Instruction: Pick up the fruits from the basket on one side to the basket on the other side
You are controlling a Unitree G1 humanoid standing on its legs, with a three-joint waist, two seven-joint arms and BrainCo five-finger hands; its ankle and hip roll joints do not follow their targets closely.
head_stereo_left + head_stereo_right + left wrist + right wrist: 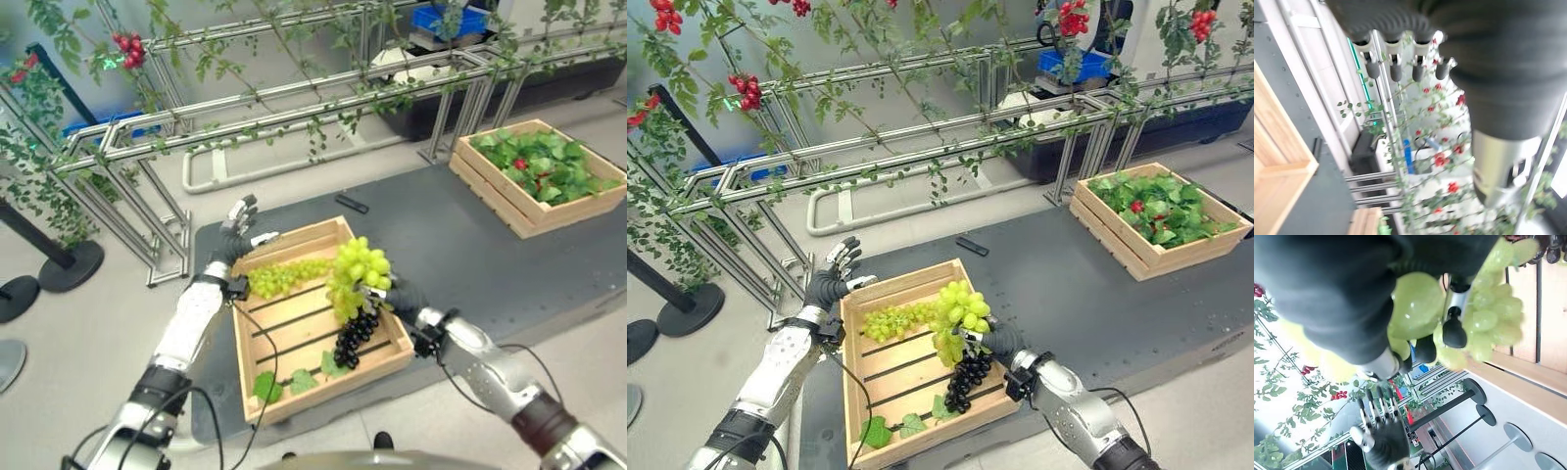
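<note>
Pale wooden slatted crate (294,338) noted on a dark grey mat (460,245), near side, between the two arms. Inside: one green grape bunch (284,277) lying along the far slats, a dark purple grape bunch (355,336) toward the right wall, a few green leaves (294,380) at the near end.

Right hand (1002,340) positioned over the crate's right half, fingers (1453,331) curled round a second green grape bunch (358,274), thumb closing from the other side. Bunch lifted clear of the slats, hanging above the purple bunch; contact between the two cannot be judged. Grip confirmed in the right wrist view: dark fingertips pressed into the pale green grapes.

Left hand (233,238) raised at the crate's far left corner, just outside the rim, palm turned toward the crate. Fingers (1396,70) straight and slightly spread, holding nothing, touching nothing visible. Same read in the left wrist view, with metal rails and red-berried foliage past the fingertips.

Second wooden crate (509,201) observed well apart on the far right of the mat, filled with green leaves and a few red fruits (520,164). Small black object (352,204) lying on the mat beyond the near crate. Metal tube frame (294,108) with trailing vines along the back.
</note>
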